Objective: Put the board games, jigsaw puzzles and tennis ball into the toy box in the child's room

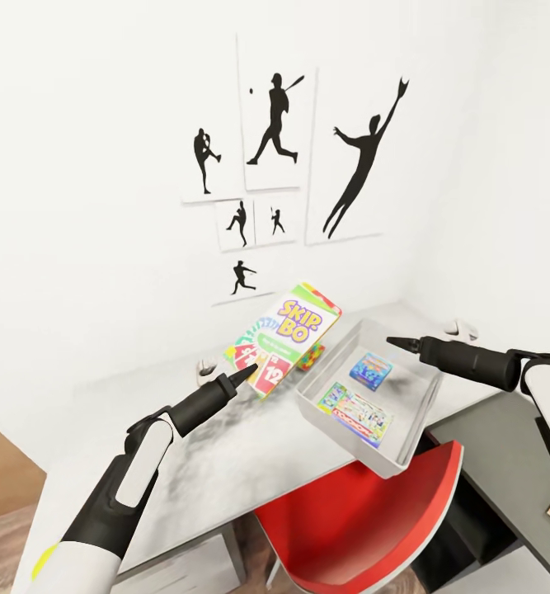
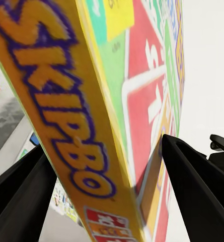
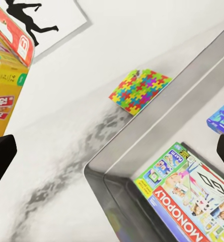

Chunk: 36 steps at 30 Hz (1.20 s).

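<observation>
Skip-Bo box (image 1: 284, 340) is up in the air over the table (image 1: 225, 445), clamped at its lower corner by our left gripper (image 1: 250, 375), just beside the near-left wall of the toy box (image 1: 340, 437) but not yet over it. We judge the biggest risk is that corner grip: the box is wide and flat, held at one end w/ most of its bulk sticking out past the fingers, so it could swivel or slip in the pinch if we swing fast. In the left wrist view the box edge runs between the two dark fingers (image 2: 197, 186), which look closed on it. Second risk: its far corner clipping the bin wall on the way in and shoving the bin, which already overhangs the table edge above the red chair (image 1: 365, 520). Box is tilted, printed face toward us, long axis running from the gripped lower-left corner up and to the right toward the wall. Inside the bin lie the Monopoly box (image 1: 355, 415) and a small blue game (image 1: 370, 370), so there's room but not much. One jigsaw (image 3: 140, 91) lies on the table beyond the bin, partly behind the Skip-Bo in the head view. Our right gripper (image 1: 392, 340) hovers above the bin's far side holding nothing; fingers spread apart in its wrist view.
</observation>
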### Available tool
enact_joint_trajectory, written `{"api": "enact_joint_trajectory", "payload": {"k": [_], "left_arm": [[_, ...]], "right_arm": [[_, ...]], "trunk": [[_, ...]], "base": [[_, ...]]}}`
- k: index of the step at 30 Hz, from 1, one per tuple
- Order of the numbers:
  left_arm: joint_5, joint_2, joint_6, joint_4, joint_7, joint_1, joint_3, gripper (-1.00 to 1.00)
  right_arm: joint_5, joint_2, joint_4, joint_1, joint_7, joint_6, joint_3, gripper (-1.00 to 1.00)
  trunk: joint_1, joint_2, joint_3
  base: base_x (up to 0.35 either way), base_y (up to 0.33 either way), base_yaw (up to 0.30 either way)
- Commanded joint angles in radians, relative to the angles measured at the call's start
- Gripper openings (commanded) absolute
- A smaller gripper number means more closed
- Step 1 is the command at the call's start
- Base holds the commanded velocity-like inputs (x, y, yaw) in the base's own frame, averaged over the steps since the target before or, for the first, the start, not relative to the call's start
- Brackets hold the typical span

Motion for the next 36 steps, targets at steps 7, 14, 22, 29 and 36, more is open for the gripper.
{"api": "enact_joint_trajectory", "payload": {"k": [7,14,22,29,36], "left_arm": [[0.007,0.000,0.008,0.000,0.002,-0.001,0.001,-1.00],[0.007,0.000,0.008,0.000,0.003,-0.001,0.001,-1.00],[0.007,0.000,0.008,0.000,0.005,-0.001,0.000,-1.00],[0.007,0.000,0.008,0.000,0.005,-0.001,0.000,-1.00],[0.007,0.000,0.008,0.000,0.006,-0.001,0.000,-1.00]], "right_arm": [[0.000,0.002,0.000,-0.003,0.000,0.005,-0.001,1.00],[0.000,0.002,0.000,-0.003,0.000,0.005,-0.001,1.00],[0.000,0.002,0.000,-0.002,-0.002,0.005,-0.001,1.00],[0.000,0.002,0.000,-0.002,-0.003,0.005,-0.001,1.00],[0.000,0.002,0.000,-0.002,-0.003,0.005,-0.001,1.00]], "trunk": [[0.001,-0.002,0.003],[0.001,-0.002,0.010],[0.001,-0.002,0.020],[0.001,-0.002,0.031],[0.001,-0.002,0.041]], "base": [[0.000,-0.078,0.067],[0.000,-0.212,0.190],[0.000,-0.258,0.152],[0.000,-0.261,0.102],[0.000,-0.114,0.074]]}}
